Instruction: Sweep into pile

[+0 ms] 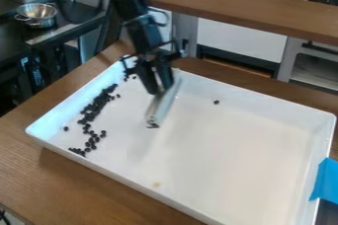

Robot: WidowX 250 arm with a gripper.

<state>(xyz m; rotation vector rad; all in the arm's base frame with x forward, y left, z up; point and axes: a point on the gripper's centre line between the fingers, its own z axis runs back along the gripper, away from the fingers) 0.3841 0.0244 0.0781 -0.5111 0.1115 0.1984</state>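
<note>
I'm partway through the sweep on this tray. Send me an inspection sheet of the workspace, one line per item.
Surface: white tray on a wooden table; a small tan spot on the tray floor.
Job's things: black beans strewn in an uneven band along the tray's left side; a lone bean lies apart, right of the pale tool.
Clutter: blue tape over the tray's right rim.
Gripper: black gripper over the tray, holding the pale tool.
Cables: dark cables looping beside the upper arm.
Surroundings: metal bowl on a dark counter at left; wooden ledge behind.
</note>
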